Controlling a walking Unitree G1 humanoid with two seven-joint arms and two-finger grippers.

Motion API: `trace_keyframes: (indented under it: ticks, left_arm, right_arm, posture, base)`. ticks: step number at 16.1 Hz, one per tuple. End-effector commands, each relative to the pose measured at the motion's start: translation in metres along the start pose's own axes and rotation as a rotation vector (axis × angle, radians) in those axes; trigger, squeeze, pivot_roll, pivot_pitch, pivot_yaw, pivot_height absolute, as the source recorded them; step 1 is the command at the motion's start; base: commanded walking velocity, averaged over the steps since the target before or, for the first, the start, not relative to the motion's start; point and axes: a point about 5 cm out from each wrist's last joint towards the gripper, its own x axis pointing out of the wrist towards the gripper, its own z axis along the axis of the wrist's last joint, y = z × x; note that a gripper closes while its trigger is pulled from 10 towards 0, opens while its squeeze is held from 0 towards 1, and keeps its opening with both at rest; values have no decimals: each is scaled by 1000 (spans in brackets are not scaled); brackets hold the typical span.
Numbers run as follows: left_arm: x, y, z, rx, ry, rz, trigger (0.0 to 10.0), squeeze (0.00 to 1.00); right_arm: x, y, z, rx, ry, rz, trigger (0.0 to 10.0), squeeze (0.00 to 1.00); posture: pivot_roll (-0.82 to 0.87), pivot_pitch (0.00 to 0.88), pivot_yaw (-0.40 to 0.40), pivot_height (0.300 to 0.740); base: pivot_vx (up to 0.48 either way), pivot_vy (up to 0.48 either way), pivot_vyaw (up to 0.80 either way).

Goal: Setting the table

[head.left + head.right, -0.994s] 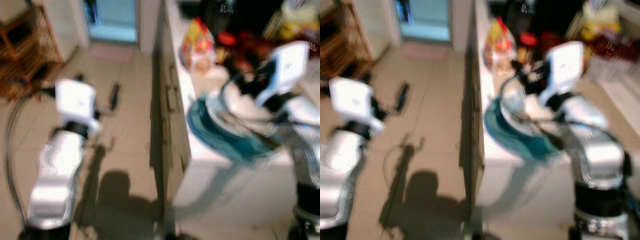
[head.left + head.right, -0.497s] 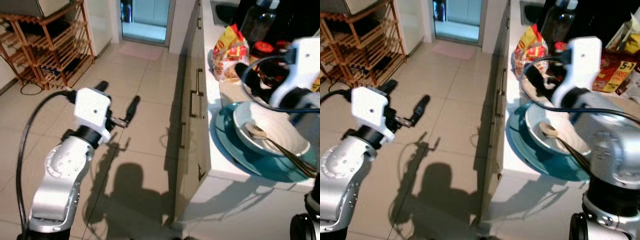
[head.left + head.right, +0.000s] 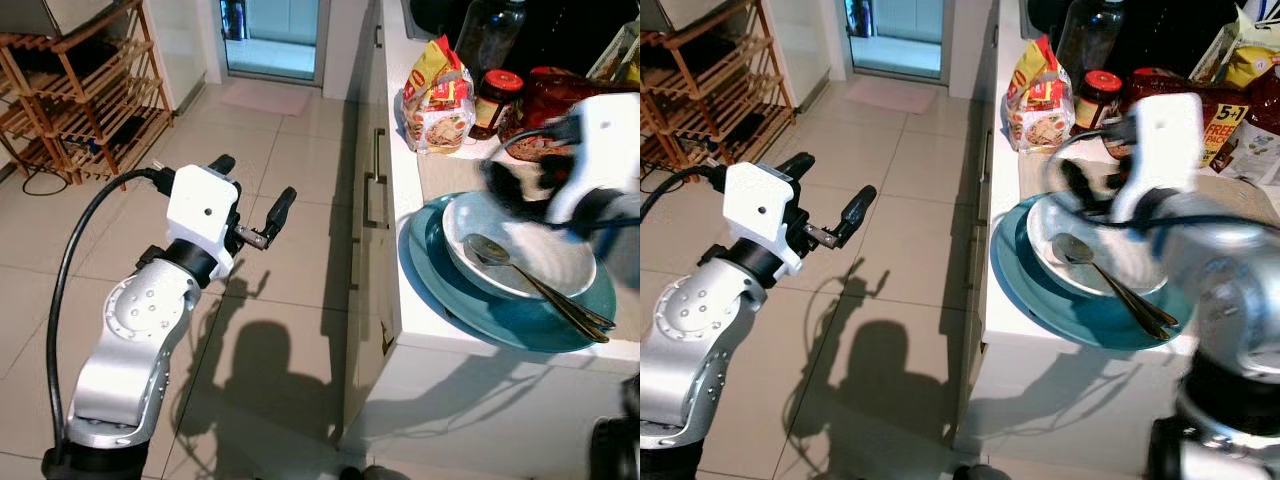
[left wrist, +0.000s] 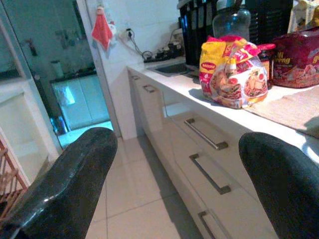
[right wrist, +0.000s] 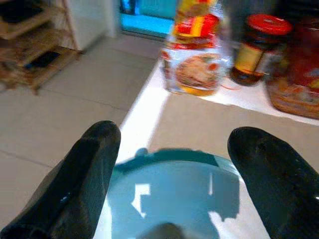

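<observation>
A teal plate (image 3: pixel 470 305) lies at the near end of the white counter (image 3: pixel 440 175). A white bowl (image 3: pixel 535 265) sits on it, with a metal spoon (image 3: pixel 488 250) resting inside, handle over the near rim. My right gripper (image 3: pixel 515 188) hovers just above the bowl's far side, blurred by motion. In the right wrist view its fingers (image 5: pixel 92 164) stand open, with the bowl (image 5: pixel 174 199) below and between them. My left gripper (image 3: pixel 252 187) is open over the tiled floor, left of the cabinet, holding nothing.
Behind the plate stand a yellow noodle packet (image 3: pixel 438 95), a red-lidded jar (image 3: pixel 497 100), a dark bottle (image 3: pixel 490 30) and red food packs (image 3: pixel 1230 115). The cabinet front with bar handles (image 3: pixel 376 180) drops below the counter. A wooden rack (image 3: pixel 70 90) stands far left.
The whole view has shifted and sharpened as the camera moved. My right gripper has dropped closer to the bowl and is blurred. The left arm holds about the same pose.
</observation>
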Motion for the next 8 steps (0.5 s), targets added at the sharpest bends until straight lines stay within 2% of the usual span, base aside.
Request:
trace_keyframes:
  ticks: [1, 2, 3, 6, 8]
  left_arm:
    - [2, -4, -1, -8, 11, -3, 10000, 0]
    - [5, -7, 1, -13, 7, -17, 10000, 0]
    - [6, -8, 2, -14, 6, -23, 10000, 0]
    - [7, -7, 2, -9, 6, -26, 10000, 0]
    - [7, -7, 2, 0, 9, -24, 10000, 0]
  right_arm:
    - [-3, 1, 3, 11, -12, -21, 10000, 0]
    - [-1, 6, -2, 119, 30, -6, 10000, 0]
    - [-1, 5, -3, 114, 62, -15, 10000, 0]
    - [-1, 2, -2, 104, 61, -31, 10000, 0]
    - [-1, 2, 0, 106, 49, -45, 10000, 0]
  posture:
    - [65, 57, -73, 740]
    - [64, 58, -72, 740]
    - [63, 59, -71, 740]
    - [61, 60, -70, 740]
    - [58, 61, -69, 740]
  base:
    - [0, 0, 0]
    - [-281, 0, 0]
    - [-330, 0, 0]
    - [-313, 0, 0]
    - [0, 0, 0]
